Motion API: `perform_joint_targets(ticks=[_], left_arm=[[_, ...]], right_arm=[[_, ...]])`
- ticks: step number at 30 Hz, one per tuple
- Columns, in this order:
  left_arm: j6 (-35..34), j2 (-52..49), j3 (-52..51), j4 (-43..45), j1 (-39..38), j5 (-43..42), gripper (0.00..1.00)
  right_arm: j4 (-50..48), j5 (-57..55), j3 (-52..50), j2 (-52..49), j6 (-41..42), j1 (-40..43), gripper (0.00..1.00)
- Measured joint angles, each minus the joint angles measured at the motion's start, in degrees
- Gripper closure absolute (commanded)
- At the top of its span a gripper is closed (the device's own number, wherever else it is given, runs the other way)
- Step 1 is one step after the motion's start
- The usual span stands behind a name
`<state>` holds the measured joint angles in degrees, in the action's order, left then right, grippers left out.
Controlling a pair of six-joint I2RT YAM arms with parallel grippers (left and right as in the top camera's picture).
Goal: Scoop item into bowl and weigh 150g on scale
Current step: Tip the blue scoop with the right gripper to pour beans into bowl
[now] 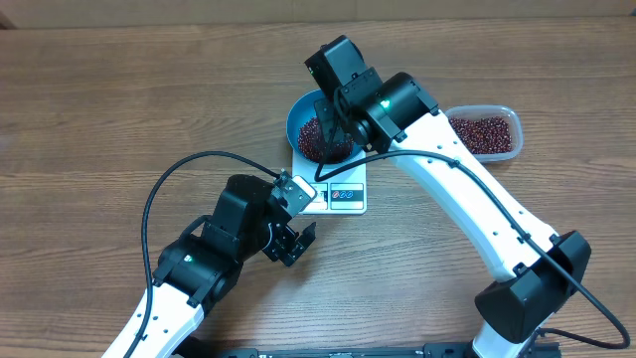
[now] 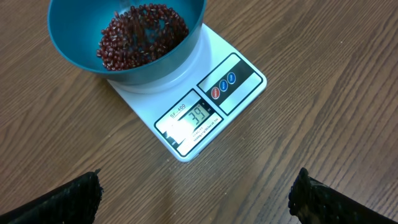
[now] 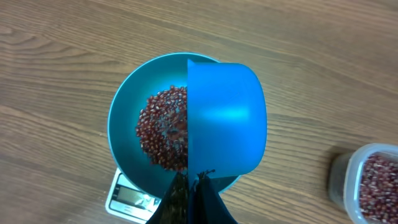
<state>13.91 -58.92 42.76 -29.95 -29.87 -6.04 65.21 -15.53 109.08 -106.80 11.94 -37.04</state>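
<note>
Beans point(image 3: 163, 127) lay in 1 heap inside 1 blue bowl point(image 3: 124, 121), which sat on 1 white scale point(image 2: 214, 43). The right gripper point(image 3: 193, 180) was clamped on 1 blue scoop point(image 3: 227, 118) above the bowl. 1 tub point(image 3: 346, 177) of beans stood at the bowl's 3 o'clock. The left gripper point(image 1: 295, 242), spread wide and empty, hung at the scale's 7 o'clock.

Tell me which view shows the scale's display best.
Left wrist: the display sits near mid-frame, unobstructed and lit, with large digits. Overhead shows it tiny and unreadable. Right wrist catches it only at the bottom edge, below the bowl, too blurred to read.
</note>
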Motion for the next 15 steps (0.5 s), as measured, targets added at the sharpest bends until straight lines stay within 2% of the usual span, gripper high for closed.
perform_joint_targets(ticks=[15], left_arm=[[0.0,0.0,0.0,-0.02,0.0,0.0,0.0]], right_arm=[[-0.02,-8.94,0.0,0.0,0.02,-3.15,0.96]])
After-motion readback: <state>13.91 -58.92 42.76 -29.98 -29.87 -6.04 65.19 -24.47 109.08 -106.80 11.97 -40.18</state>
